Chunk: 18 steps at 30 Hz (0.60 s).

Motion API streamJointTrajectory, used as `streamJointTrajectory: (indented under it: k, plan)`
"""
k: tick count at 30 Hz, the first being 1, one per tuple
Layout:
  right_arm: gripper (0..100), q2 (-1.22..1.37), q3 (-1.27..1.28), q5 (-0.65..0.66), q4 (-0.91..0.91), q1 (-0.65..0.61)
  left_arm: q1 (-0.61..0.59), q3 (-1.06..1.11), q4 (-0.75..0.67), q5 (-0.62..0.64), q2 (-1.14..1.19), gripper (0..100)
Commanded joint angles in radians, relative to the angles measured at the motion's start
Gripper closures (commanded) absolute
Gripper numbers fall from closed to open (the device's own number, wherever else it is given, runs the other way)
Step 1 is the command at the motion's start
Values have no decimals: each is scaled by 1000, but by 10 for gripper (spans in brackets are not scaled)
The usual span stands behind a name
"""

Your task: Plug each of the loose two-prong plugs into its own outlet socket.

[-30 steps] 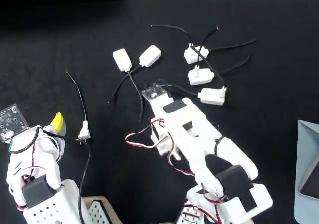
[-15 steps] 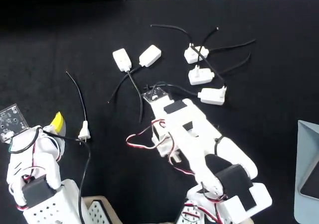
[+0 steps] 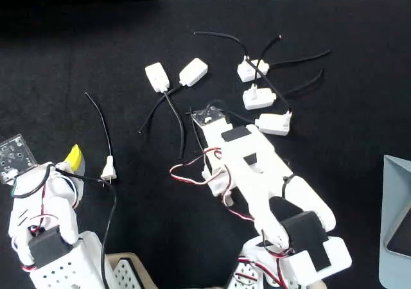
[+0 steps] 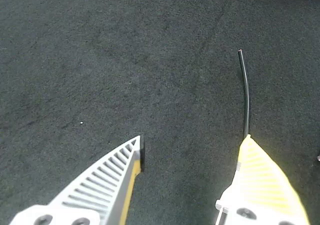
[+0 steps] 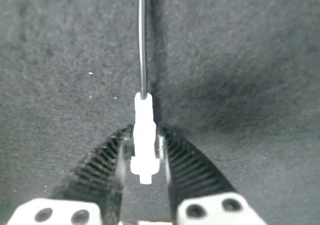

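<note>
right gripper (image 5: pixel 145 140): nearly closed, both fingers pinching a white plug (image 5: pixel 144 120) by its sides. the plug stands lengthwise between the fingers, and its black cord (image 5: pixel 142 35) runs straight away over the mat (image 5: pixel 260 45). prongs not made out.

high view: right gripper (image 3: pixel 207 115) sits mid-mat, between a pair of white blocks and a group of three. pair: (image 3: pixel 157 76) and (image 3: pixel 193 72), side by side, not touching, with black leads trailing toward the arms. group of three: (image 3: pixel 252 69), (image 3: pixel 259 97), (image 3: pixel 273 123), close together, with leads crossing over them. cannot tell which blocks are sockets and which are plugs.

left gripper (image 4: pixel 194 140): wide open, nothing between the fingers, bare mat below. in the high view it is at the near left corner (image 3: pixel 69 162).

second plug (image 3: pixel 108 169): lying loose on the mat just beside the left gripper, on the side toward the right arm. its thin lead (image 3: pixel 99 122) curves away from the arms. the free end of that lead (image 4: pixel 245 85) shows next to the yellow finger (image 4: pixel 265 185).
</note>
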Motion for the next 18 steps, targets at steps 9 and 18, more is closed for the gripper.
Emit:
streamJointTrajectory:
  k: [9, 18]
  plan:
    - [925, -10, -10, 49, 46, 14, -5, -7, -23, 2, -3, 694]
    - [987, -48, -67, 43, 55, 14, -5, -7, -23, 2, -3, 694]
